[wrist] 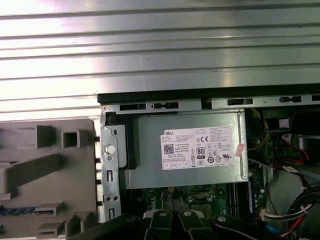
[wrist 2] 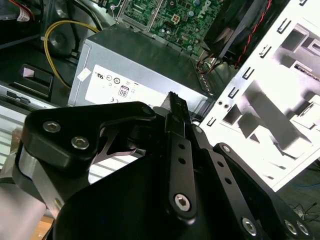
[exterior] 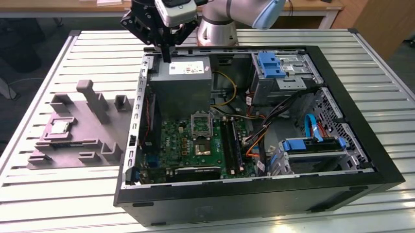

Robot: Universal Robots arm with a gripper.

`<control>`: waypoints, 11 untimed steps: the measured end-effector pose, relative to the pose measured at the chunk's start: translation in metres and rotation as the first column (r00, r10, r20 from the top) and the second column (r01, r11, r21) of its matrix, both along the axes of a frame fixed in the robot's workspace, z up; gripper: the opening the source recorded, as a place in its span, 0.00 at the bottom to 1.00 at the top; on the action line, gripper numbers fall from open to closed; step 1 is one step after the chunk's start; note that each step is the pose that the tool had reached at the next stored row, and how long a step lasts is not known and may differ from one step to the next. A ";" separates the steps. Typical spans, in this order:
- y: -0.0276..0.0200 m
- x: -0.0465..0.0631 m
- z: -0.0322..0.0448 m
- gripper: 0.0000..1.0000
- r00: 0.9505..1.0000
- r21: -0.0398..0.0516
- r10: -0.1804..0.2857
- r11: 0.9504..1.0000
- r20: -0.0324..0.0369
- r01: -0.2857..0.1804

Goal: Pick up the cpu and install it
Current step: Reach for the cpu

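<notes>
The cpu (exterior: 60, 127) is a small silvery square lying flat in a recess of the grey moulded tray (exterior: 97, 145), at the exterior view's left, beside the open computer case. My gripper (exterior: 167, 57) hangs over the far edge of the case, above the grey power supply (exterior: 181, 82), well away from the cpu. Its fingers are pressed together and hold nothing, as the second wrist view shows at the gripper (wrist 2: 175, 100). The metal socket frame (exterior: 201, 121) sits on the green motherboard (exterior: 188, 141) inside the case.
The black case wall (exterior: 259, 187) stands around the board. Inside are drive cages with blue clips (exterior: 271, 65), bundled cables (exterior: 259, 131) and a memory stick (exterior: 230, 143). The slatted metal table (exterior: 58, 194) carries everything. Part of the tray (wrist: 45, 170) lies beside the power supply (wrist: 185, 150).
</notes>
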State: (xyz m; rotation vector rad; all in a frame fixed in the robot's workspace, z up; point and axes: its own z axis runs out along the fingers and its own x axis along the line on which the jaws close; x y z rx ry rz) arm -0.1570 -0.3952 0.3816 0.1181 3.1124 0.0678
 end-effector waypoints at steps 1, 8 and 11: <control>0.0000 0.000 0.0000 0.11 1.000 0.000 0.000 1.000 0.000 0.000; 0.0000 -0.003 0.0000 0.11 1.000 0.000 0.000 1.000 0.000 0.000; 0.0000 -0.006 -0.0001 0.11 1.000 0.000 0.000 1.000 0.000 0.000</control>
